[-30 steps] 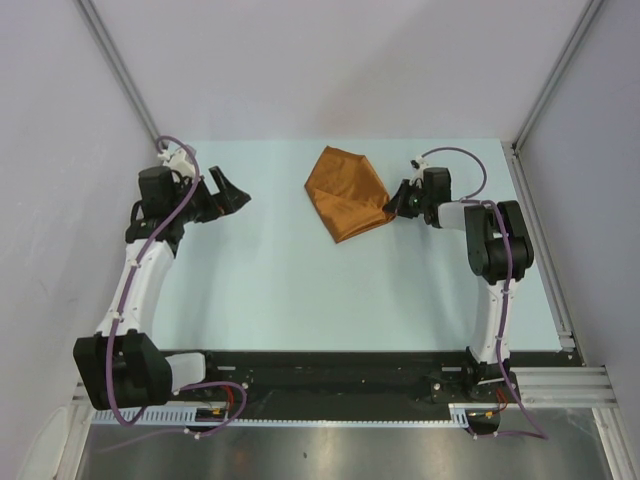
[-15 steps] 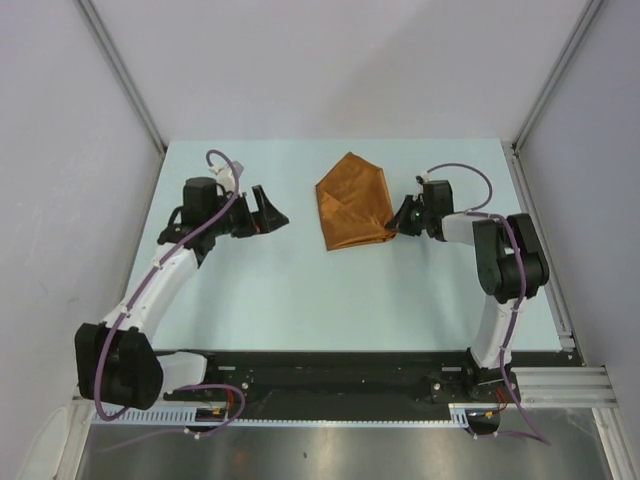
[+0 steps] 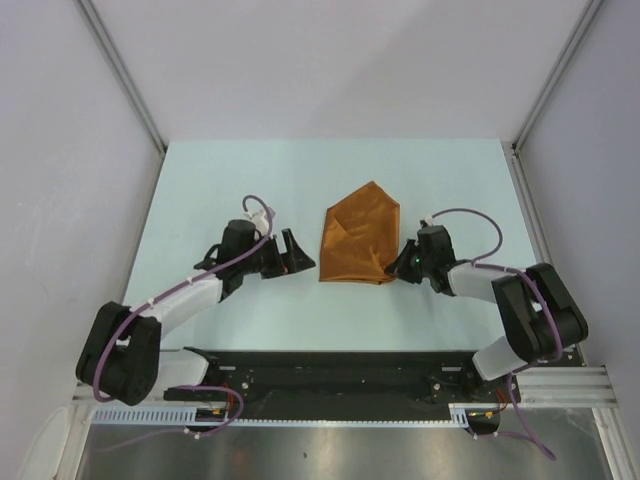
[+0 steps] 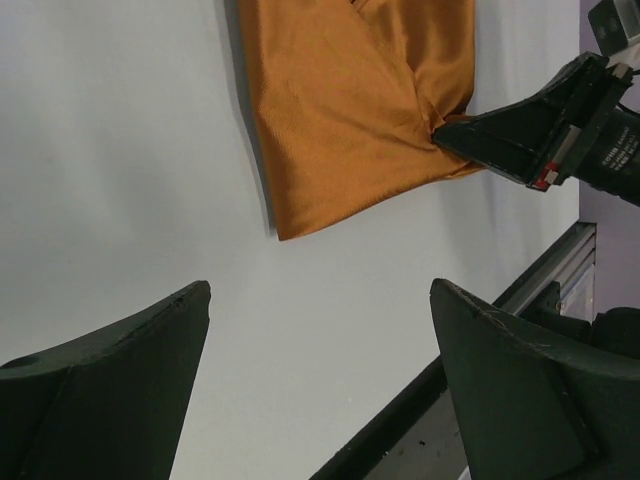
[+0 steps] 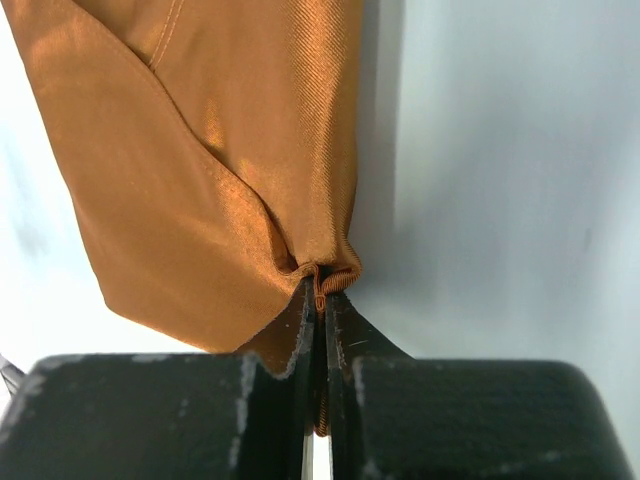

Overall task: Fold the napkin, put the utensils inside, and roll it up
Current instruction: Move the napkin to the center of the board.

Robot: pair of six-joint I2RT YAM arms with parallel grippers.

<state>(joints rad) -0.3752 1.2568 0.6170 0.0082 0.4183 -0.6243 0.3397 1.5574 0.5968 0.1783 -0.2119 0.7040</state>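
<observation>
Top external view has the napkin lying flat near the middle of the table, a little right of centre, between the two arms. The right gripper sits at the napkin's near right corner. In the right wrist view its fingers are pressed together with a bunched fold of that corner's hem clamped between them, and the rest of the cloth spreads away from the tips. The left gripper hangs just left of the napkin, near its near left corner but not touching it. Its fingers are spread wide and point toward the cloth, and the left wrist view shows bare table between them.

The table is a pale blue-green sheet, smooth and matt. Plain grey-white walls close it in on the left, far and right sides, with metal struts in the far corners. A black rail carrying the arm bases runs along the near edge.

The napkin is folded into a rough five-sided shape. Its point faces the far wall and its straight short edge faces the rail. Its long axis runs near to far, leaning slightly right at the far end. A diagonal flap crosses its upper layer.
</observation>
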